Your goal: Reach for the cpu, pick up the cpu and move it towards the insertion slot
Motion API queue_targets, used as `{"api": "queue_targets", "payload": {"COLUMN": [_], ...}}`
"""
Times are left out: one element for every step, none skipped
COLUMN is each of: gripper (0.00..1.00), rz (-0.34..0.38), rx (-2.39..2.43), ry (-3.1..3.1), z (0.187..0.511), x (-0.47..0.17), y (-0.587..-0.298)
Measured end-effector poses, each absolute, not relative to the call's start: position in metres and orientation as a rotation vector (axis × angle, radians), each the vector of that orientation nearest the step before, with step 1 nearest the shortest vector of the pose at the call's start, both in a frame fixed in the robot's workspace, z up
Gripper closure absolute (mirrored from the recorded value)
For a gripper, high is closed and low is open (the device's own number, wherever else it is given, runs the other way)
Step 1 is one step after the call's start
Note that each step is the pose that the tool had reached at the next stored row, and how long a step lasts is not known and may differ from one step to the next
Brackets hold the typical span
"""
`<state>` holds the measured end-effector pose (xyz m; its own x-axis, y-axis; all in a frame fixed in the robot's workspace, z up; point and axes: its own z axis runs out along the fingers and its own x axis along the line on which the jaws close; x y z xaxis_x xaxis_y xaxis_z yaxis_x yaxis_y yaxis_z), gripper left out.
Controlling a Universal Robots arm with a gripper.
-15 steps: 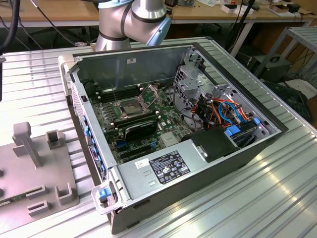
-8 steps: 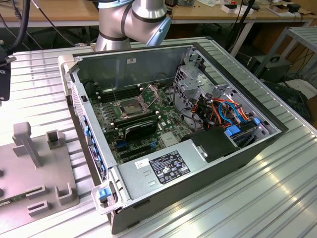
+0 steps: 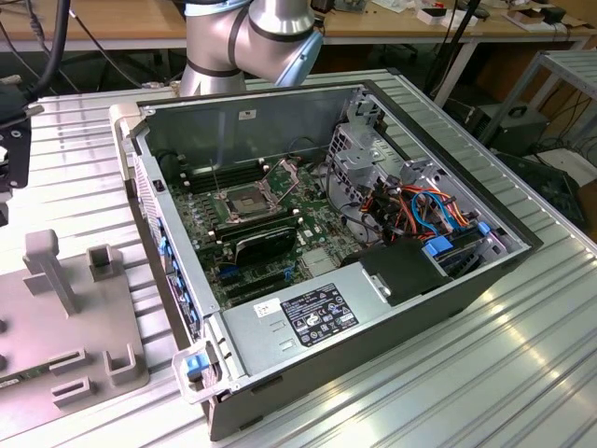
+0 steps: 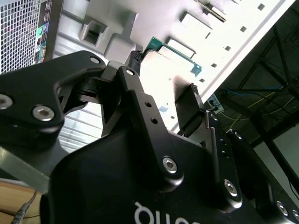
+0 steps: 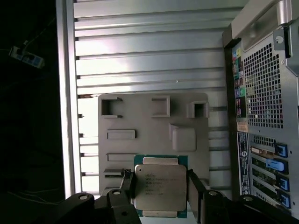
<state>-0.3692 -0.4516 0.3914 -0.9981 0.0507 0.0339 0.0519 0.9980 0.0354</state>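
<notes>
Clamping the cpu [image 5: 160, 186], a small thin square chip with a pale silvery face, by two opposite edges, the black two-fingered gripper [image 4: 164, 72] is holding it, seemingly lifted, over the pale grey slotted fixture plate [image 5: 154, 126], well apart from the insertion slot [image 3: 240, 202], a silver-framed square socket; so slim an edge grip is likely leaving the chip free to slip or tilt if jolted. Standing between them is the side wall of the open dark metal computer case [image 3: 154, 201]; the raised load plate [image 3: 283, 174] and black ribbed card [image 3: 266, 243] are crowding the socket, risking a knock.
</notes>
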Motion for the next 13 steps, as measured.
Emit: {"api": "queue_targets", "payload": {"gripper": [0.45,0.45,0.45,0.45,0.45,0.45,0.45,0.45,0.45,0.45,0.45,0.45,0.45], "rz": [-0.056,-0.056,-0.056,-0.056,-0.056,-0.056,-0.056,-0.056,-0.056,-0.056,-0.056,-0.056,-0.056], "rx": [-0.080,-0.080,-0.080,-0.080,-0.080,-0.080,-0.080,-0.080,-0.080,-0.080,-0.080,-0.080,-0.080], "ry": [-3.107,-3.107,-3.107,-3.107,-3.107,-3.107,-3.107,-3.107,-3.107,-3.107,-3.107,-3.107,-3.107], "z": [0.391,0.391,0.391,0.391,0.391,0.391,0.391,0.391,0.391,0.391,0.391,0.391,0.391], "x": [-0.368,-0.367,-0.366,-0.365,-0.364,-0.363,-0.362,-0.361,-0.360,-0.359,-0.358,-0.354,-0.349], "y": [-0.452,-0.452,-0.452,-0.452,-0.452,-0.452,-0.452,-0.452,-0.452,-0.452,-0.452,-0.452,-0.452]}}
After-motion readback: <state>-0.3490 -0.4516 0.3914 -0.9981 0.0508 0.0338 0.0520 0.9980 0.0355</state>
